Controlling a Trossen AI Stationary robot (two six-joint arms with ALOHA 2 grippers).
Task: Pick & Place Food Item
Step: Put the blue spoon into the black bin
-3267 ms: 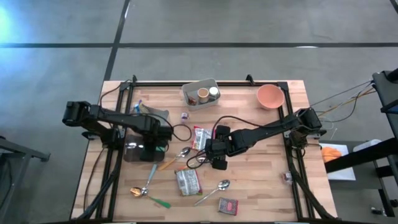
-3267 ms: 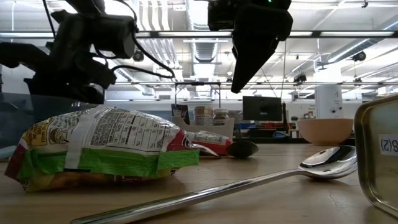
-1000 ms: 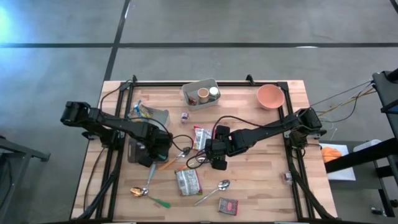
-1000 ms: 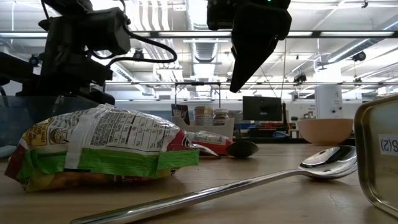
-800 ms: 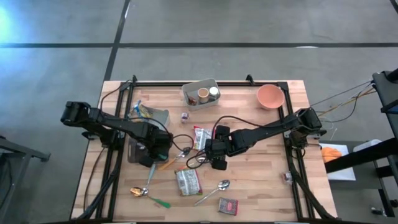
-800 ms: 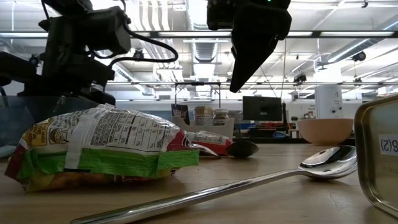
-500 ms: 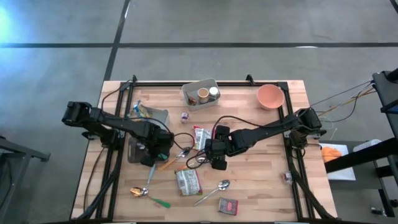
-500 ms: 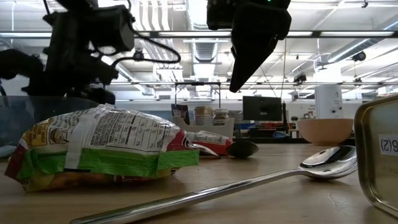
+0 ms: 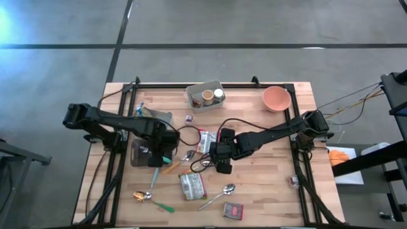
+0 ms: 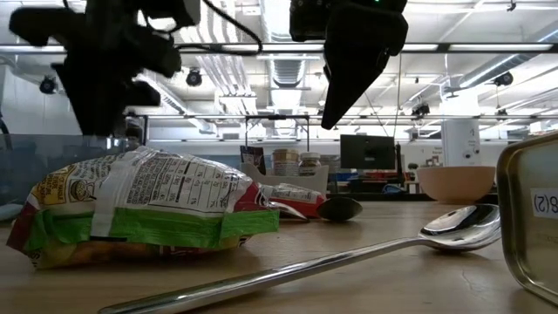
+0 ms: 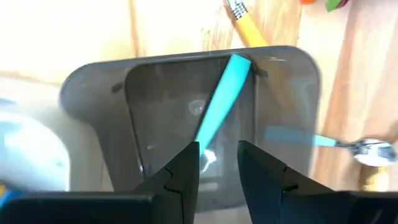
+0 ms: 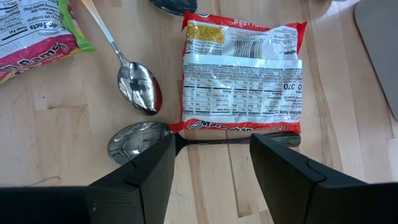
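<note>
Straight ahead of the right gripper (image 12: 212, 144), jaws wide and empty, we've got the ramen packet (image 12: 242, 74), long axis 12 to 6; left gripper (image 11: 217, 163) narrow, empty.

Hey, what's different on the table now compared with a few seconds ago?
The left gripper has risen above the grey bin, clearest in the low view; its jaws stand slightly apart and empty, and a blue-handled utensil leans inside the bin. The right gripper has not moved, hanging open over the ramen packet. The snack bag, spoons and pink bowl lie as before.
</note>
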